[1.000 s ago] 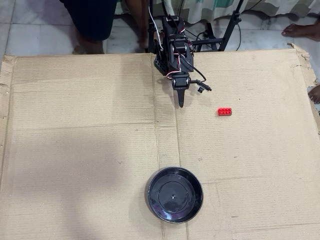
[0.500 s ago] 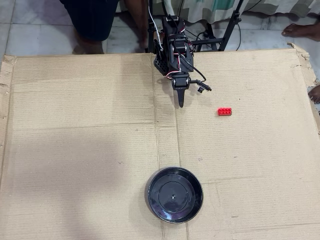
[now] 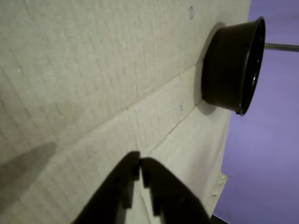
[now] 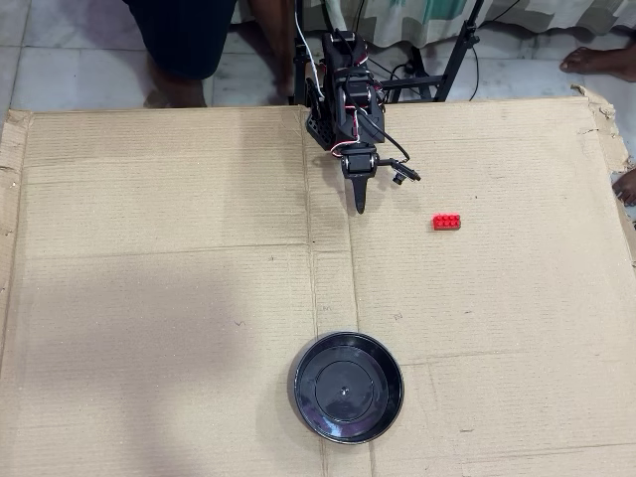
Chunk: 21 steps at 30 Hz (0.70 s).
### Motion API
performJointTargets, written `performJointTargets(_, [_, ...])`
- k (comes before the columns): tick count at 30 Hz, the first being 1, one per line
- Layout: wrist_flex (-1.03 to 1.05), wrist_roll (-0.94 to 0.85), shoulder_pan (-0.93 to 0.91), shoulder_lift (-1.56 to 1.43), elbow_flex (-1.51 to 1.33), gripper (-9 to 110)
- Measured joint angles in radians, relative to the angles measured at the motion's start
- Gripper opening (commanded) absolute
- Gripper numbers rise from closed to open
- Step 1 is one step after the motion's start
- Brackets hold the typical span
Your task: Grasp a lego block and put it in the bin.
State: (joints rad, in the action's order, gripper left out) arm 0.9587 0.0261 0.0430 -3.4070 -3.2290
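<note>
In the overhead view the gripper (image 4: 359, 206) is in the upper middle of the frame, its jaws pressed together and holding nothing. The lego block (image 4: 446, 222) lies on the cardboard (image 4: 149, 298) to its right, apart from it. The bin (image 4: 348, 388) stands at the bottom centre, empty.

Black arm (image 4: 346, 99), tapered pincer (image 4: 359, 207)

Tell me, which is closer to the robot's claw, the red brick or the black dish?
The red lego block, just right of the gripper in the overhead view. The black bin sits much farther away.
</note>
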Motion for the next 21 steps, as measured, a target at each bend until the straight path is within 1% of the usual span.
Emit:
performJointTargets(9, [0.000, 0.025, 0.000, 0.011, 0.043, 1])
performJointTargets(14, [0.000, 0.179, 0.002, 0.143, 0.137, 1])
performJointTargets(21, [0.005, 0.385, 0.020, 0.460, 0.370, 1])
